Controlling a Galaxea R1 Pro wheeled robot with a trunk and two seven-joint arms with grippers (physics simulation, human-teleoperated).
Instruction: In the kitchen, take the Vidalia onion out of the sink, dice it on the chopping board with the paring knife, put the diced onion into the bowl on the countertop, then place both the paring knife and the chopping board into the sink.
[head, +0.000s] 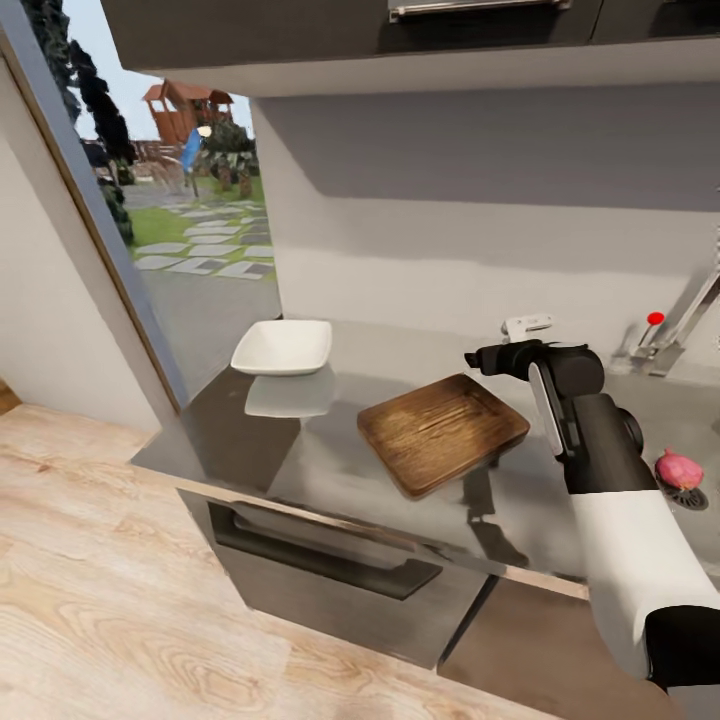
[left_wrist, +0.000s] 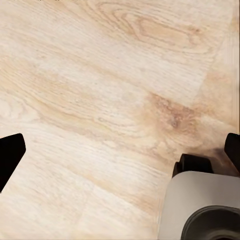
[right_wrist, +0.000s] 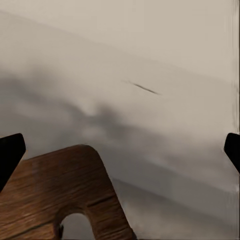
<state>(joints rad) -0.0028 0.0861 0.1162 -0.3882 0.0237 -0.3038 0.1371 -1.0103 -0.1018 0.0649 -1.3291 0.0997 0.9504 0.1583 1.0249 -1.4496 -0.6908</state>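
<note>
The robot's right arm (head: 600, 450) hangs over the tabletop (head: 330, 470) by the board (head: 443, 432), gripper (right_wrist: 120, 150) spread wide and empty, so it should swing right to the onion (head: 678, 467) in the sink (head: 700, 420) and close gently.

A brown wood-grained board (head: 442, 432) lies on the grey steel counter (head: 330, 470) beside a white bowl (head: 283, 346); the onion (head: 678, 467) is pinkish-red (the floor (head: 110, 610) pale, streaky wood).

No readable markings from my station

I find no text, label, brand or number on the chopping board (head: 442, 432), the bowl (head: 283, 347) or the countertop (head: 330, 470)
</note>
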